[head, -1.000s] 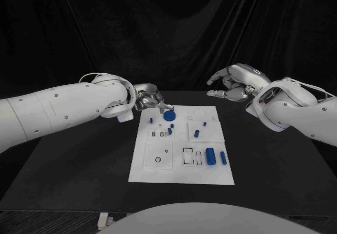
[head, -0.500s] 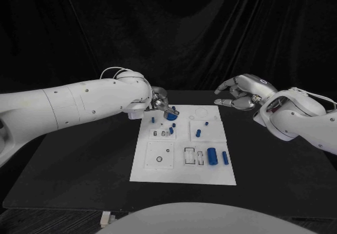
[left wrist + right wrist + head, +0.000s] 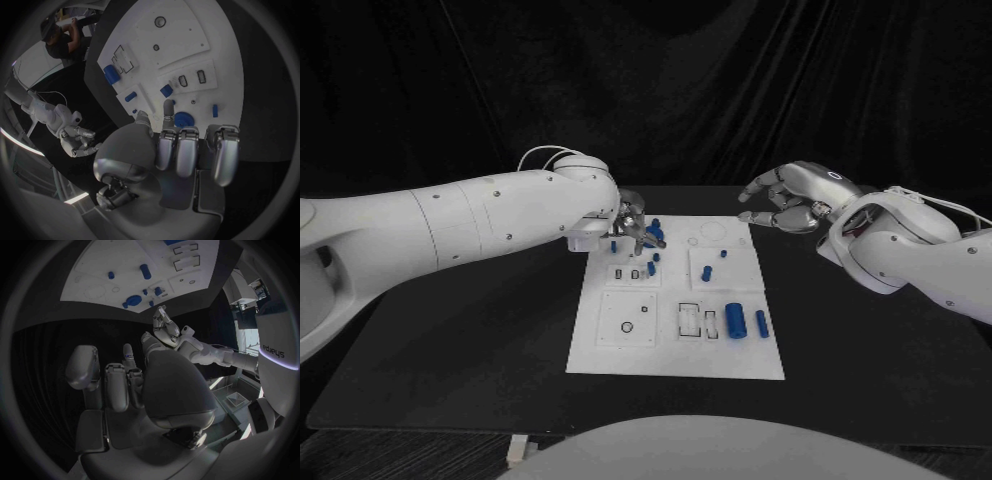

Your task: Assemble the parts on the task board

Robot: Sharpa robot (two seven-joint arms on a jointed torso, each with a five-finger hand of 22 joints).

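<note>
The white task board [image 3: 675,355] lies mid-table with several blue parts on it. My left hand [image 3: 629,228] hovers over its far left corner, fingers above a round blue disc [image 3: 656,238]. In the left wrist view the disc [image 3: 183,120] shows between the fingers [image 3: 167,107], partly covered; they do not grip it. My right hand [image 3: 790,200] hovers past the far right corner, fingers loosely curled and apart, holding nothing. Its palm [image 3: 169,385] is bare in the right wrist view. Two blue cylinders [image 3: 734,320] lie at the near right.
Small blue pegs [image 3: 705,272] stand mid-board, and another peg [image 3: 615,245] sits just below my left hand. Black rectangular slots [image 3: 687,320] and a small ring [image 3: 627,327] mark the near panels. Black table [image 3: 459,340] surrounds the board on all sides.
My left hand has moved right and down over the board, still hovering near the blue disc. My right hand has dropped lower and come nearer the board's far right corner.
</note>
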